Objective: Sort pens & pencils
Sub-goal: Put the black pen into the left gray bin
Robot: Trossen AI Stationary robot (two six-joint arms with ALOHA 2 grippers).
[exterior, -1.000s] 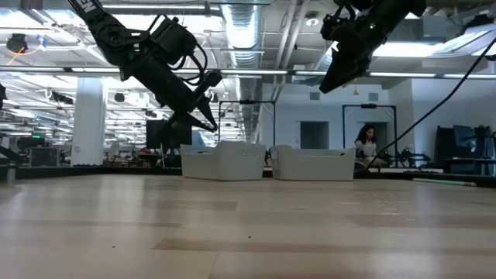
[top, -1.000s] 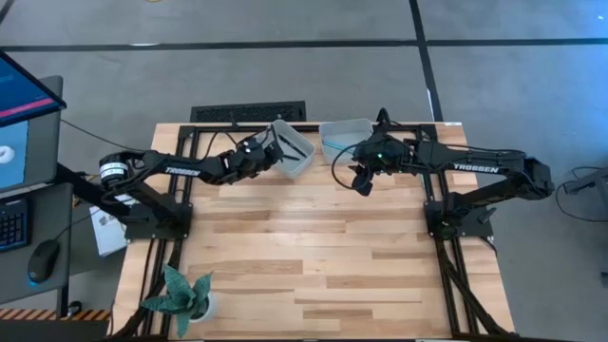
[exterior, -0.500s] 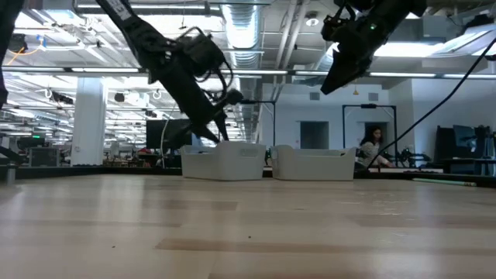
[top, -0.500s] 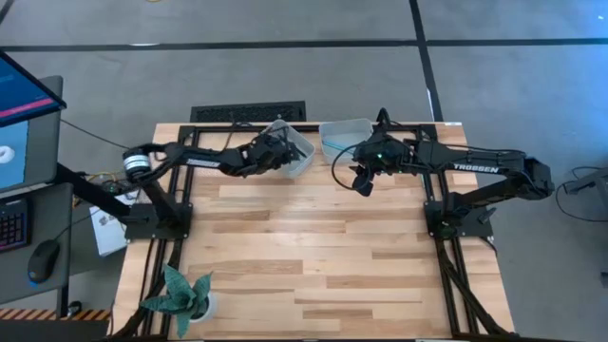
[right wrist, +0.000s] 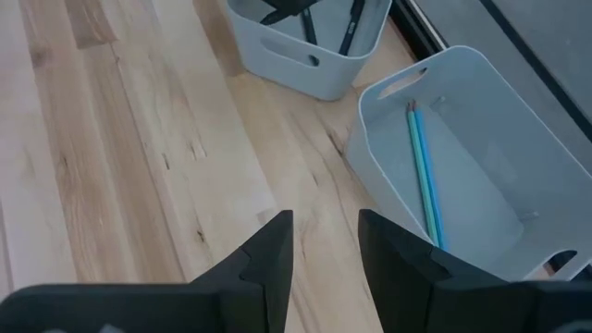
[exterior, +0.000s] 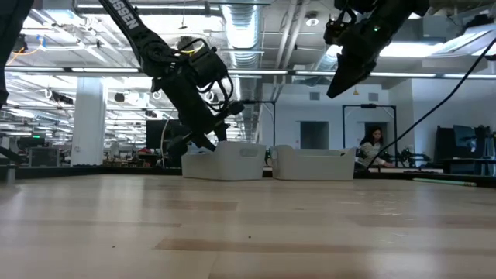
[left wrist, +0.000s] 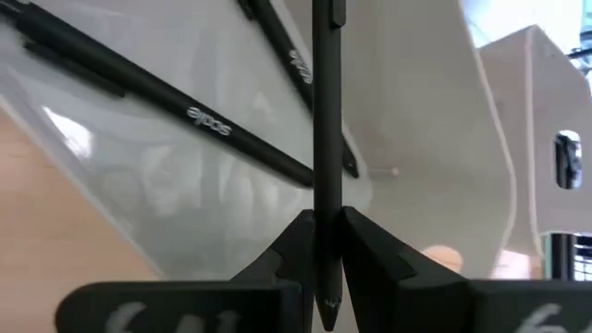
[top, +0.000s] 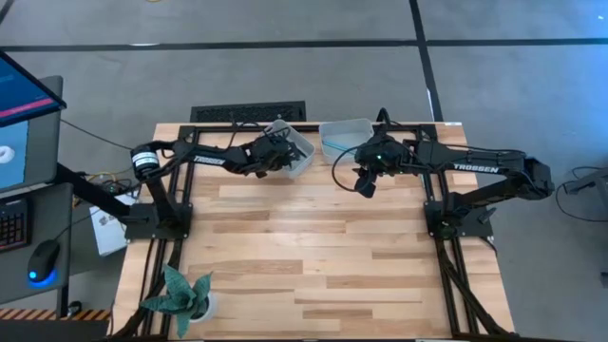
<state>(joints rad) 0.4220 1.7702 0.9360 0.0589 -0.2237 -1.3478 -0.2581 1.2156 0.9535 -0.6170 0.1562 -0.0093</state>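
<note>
Starting at your left, the left gripper (left wrist: 326, 242) pinches a black stick (left wrist: 325, 139) between its fingers, right over the left bin (top: 296, 152) at the table's far edge. From the wrist camera, the stick's long axis runs straight out ahead of the fingers and into the bin, crossing above two more black sticks (left wrist: 176, 104) that lie slanted on its floor. So the drop spot is directly under the pinch, and I judge that letting go is all you need. Moving right, the right bin (right wrist: 481, 190) holds two teal sticks (right wrist: 424, 174) lying side by side. Your right gripper (right wrist: 322, 248) hangs empty with its fingers spread, just in front of that bin.
</note>
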